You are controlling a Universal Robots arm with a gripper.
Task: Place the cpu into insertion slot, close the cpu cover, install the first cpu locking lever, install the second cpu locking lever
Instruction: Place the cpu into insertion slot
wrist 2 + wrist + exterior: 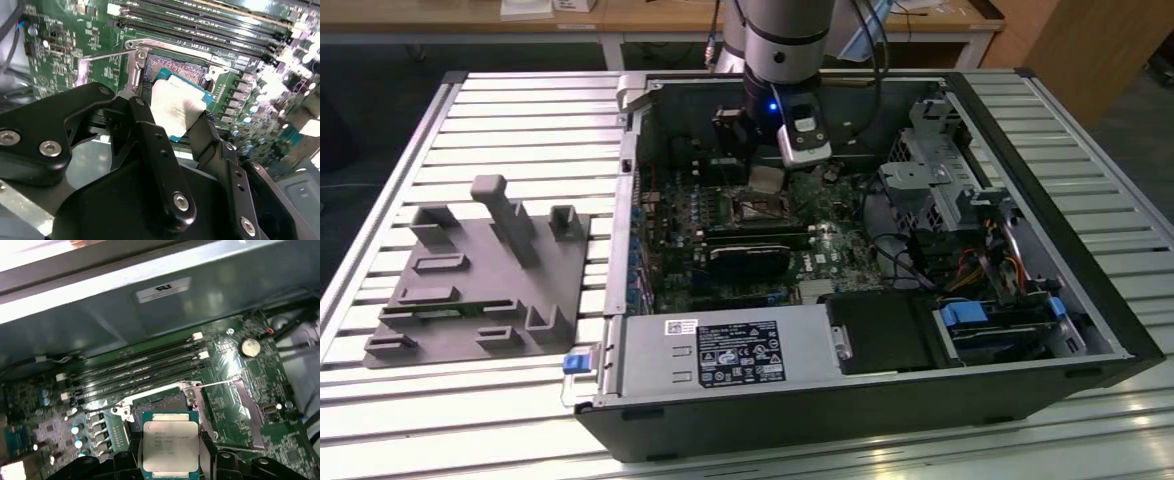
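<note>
The end effector (pixel 175 125) is gripping the cpu (pixel 176 102) by two opposite edges, its black fingers (pixel 150 145) closing narrowly on either side of the chip. In the first wrist view the cpu (pixel 170 444) is sitting nearly flat between them with its silvery top facing up, one corner tipping slightly.

The insertion slot (pixel 159 406) is lying just beyond the chip's forward edge and below it, apart from the chip, so the cpu is not yet seated. The slot's square sides are running at a clear angle to the chip's edges. The cpu cover (pixel 232 412) is lying open beside the slot, on the green motherboard (pixel 235 370).

In the exterior view the end effector (pixel 767 178) is hanging over the insertion slot (pixel 761 210), inside an open computer case (pixel 854 400) resting on a slatted metal desk (pixel 480 110).
</note>
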